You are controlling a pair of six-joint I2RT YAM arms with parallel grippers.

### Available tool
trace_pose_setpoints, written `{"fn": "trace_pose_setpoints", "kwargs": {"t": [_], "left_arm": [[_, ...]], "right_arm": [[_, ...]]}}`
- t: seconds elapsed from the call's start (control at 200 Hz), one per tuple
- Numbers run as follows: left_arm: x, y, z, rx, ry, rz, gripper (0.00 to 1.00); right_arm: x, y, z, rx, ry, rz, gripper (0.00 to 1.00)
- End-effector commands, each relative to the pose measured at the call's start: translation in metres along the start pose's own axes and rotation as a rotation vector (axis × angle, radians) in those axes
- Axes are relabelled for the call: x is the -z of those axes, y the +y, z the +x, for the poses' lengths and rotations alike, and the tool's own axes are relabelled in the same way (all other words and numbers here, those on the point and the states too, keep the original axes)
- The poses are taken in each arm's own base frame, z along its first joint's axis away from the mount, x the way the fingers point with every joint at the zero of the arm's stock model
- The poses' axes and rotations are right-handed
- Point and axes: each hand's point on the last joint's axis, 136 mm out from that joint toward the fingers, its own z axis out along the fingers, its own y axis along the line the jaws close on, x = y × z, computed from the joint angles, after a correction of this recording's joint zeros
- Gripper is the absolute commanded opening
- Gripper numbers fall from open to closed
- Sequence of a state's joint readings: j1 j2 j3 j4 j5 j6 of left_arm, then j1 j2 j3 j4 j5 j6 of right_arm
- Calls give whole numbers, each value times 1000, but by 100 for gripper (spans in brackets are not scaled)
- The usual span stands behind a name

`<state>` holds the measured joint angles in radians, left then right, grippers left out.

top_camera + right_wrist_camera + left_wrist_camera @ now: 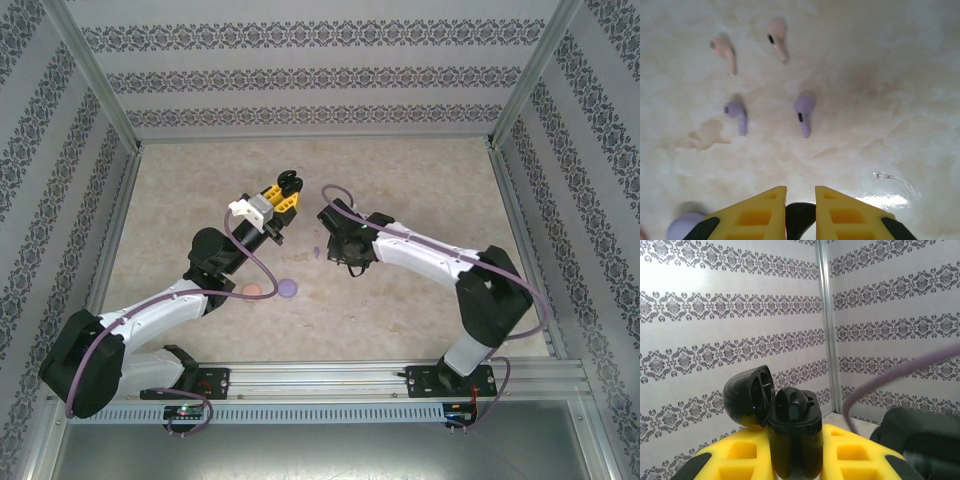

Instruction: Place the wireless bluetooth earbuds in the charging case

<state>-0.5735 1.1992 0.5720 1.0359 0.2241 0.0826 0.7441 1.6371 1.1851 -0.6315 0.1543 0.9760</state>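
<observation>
Patterned walls [300, 75] printed with repeating bands of grey ornament are enclosing the pale marbled table [420, 180] on three sides. Two arms are reaching in from the near rail. The left arm [150, 310] is holding its yellow-fingered left gripper [283, 193] raised above the table, jaws clamping the lower body of one black charging case [795, 445]. The case is standing upright with its lid [747, 395] flipped open to the left, and a rounded black shape is sitting in its mouth; I cannot tell what that shape is. The right arm [440, 260] is pointing its right gripper [800, 191] straight down at the table, its two yellow fingers [760, 215] standing close together and pinching one small black earbud [800, 216], of which just the rounded top is showing. Two round discs are lying side by side on the table near the left arm, one pink [253, 291] and one purple [289, 288]. Four earbuds are lying loose ahead of the right gripper, all apart from one another: two purple earbuds [804, 114] nearer the fingers, and two pale pink earbuds [777, 37] beyond them.
</observation>
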Motion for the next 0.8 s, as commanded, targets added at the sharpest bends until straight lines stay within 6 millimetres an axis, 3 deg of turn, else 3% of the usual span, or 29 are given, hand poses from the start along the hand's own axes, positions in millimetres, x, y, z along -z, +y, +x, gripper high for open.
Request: {"fn": "trace_pose_setpoints", "kwargs": {"t": [0.0, 0.3, 0.5, 0.629, 0.794], "left_arm": [[1, -1, -15, 10, -28, 27, 0], [1, -15, -9, 17, 19, 113, 0], [-1, -29, -5, 35, 44, 197, 0], [-7, -37, -4, 47, 51, 249, 0], [-21, -44, -4, 72, 47, 302, 0]], "right_arm": [[37, 8, -25, 30, -110, -63, 17], [153, 32, -85, 85, -337, -297, 18], [222, 52, -114, 152, -484, -447, 18], [256, 66, -122, 218, -560, -532, 19], [280, 80, -121, 310, -628, -608, 19]]}}
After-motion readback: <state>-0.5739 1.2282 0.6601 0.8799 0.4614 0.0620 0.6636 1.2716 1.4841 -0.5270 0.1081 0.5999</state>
